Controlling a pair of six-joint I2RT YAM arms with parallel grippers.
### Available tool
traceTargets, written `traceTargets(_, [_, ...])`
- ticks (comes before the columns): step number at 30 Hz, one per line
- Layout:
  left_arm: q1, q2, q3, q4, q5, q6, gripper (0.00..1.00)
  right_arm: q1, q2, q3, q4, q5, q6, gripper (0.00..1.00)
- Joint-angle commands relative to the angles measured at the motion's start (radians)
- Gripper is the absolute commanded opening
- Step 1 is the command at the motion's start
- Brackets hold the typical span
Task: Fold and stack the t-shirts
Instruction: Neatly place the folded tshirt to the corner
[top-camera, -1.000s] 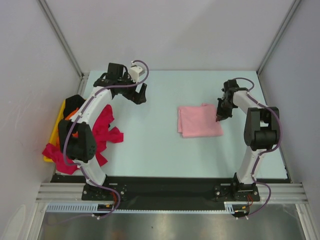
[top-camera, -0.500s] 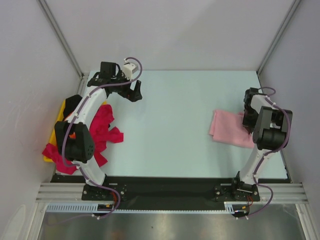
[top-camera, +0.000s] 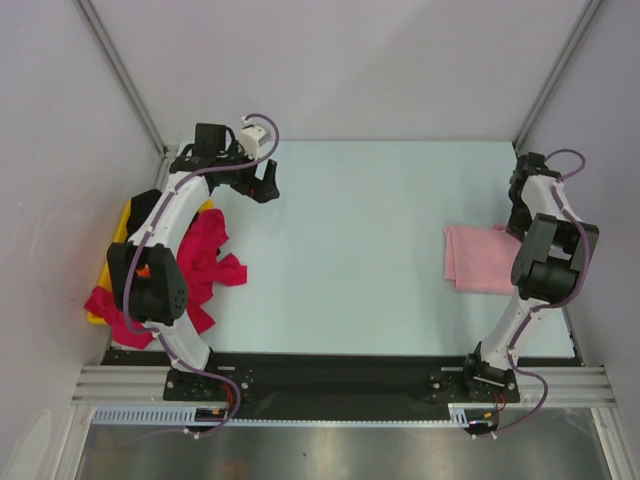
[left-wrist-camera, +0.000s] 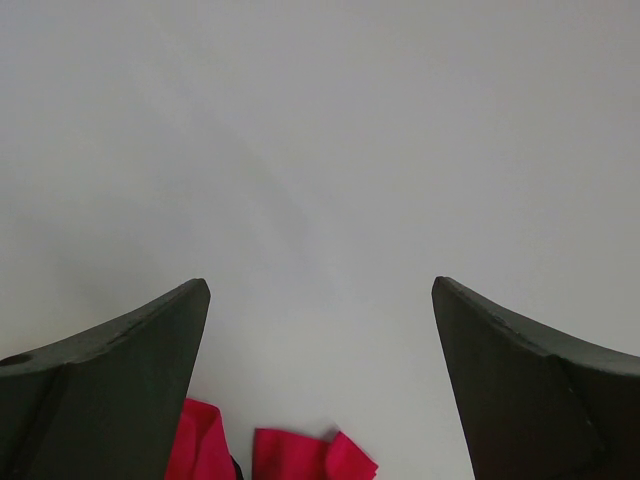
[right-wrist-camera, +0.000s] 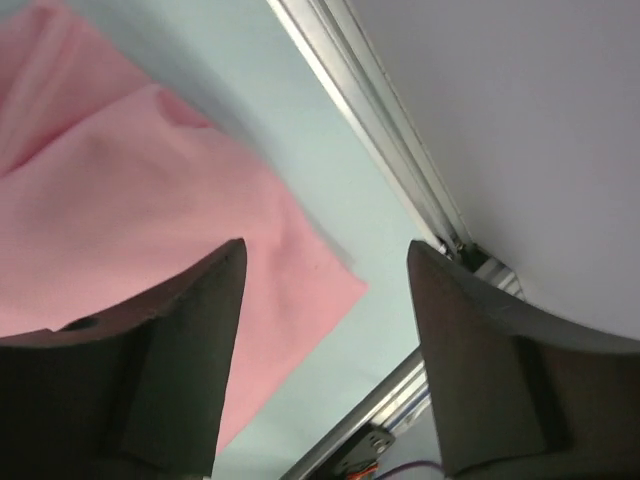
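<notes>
A folded light pink t-shirt lies flat near the table's right edge. My right gripper hovers over its far right corner, open and holding nothing. In the right wrist view the pink t-shirt fills the left side below the open right gripper. Magenta-red t-shirts lie crumpled at the left, with black cloth and a bit of orange behind my left arm. My left gripper hangs open over bare table at the far left. A magenta-red t-shirt shows below the left gripper.
A yellow tray sits at the left edge under the heap of shirts. A metal frame rail runs along the table's right edge close to the pink shirt. White walls close in the back and both sides.
My right gripper dragged the pink t-shirt from mid-table to the right edge, then opened and let it go. My left gripper drifted slightly left.
</notes>
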Motion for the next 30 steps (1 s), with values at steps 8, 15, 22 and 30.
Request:
traceTargets(8, [0.016,-0.049,0.029,-0.020,0.024,0.016,1.00,0.534,-0.239,-0.184,0.033,-0.016,0.228,0.71])
traceTargets(15, [0.029,-0.067,0.025,-0.017,0.046,0.025,1.00,0.575,-0.090,-0.193,0.038,-0.036,0.239,0.66])
traceTargets(22, [0.055,-0.081,0.025,-0.011,0.086,0.012,1.00,0.571,0.015,-0.201,0.093,-0.075,0.198,0.45])
traceTargets(30, [0.081,-0.086,0.060,-0.011,0.138,-0.001,1.00,0.538,-0.027,-0.333,0.064,-0.079,0.274,0.13])
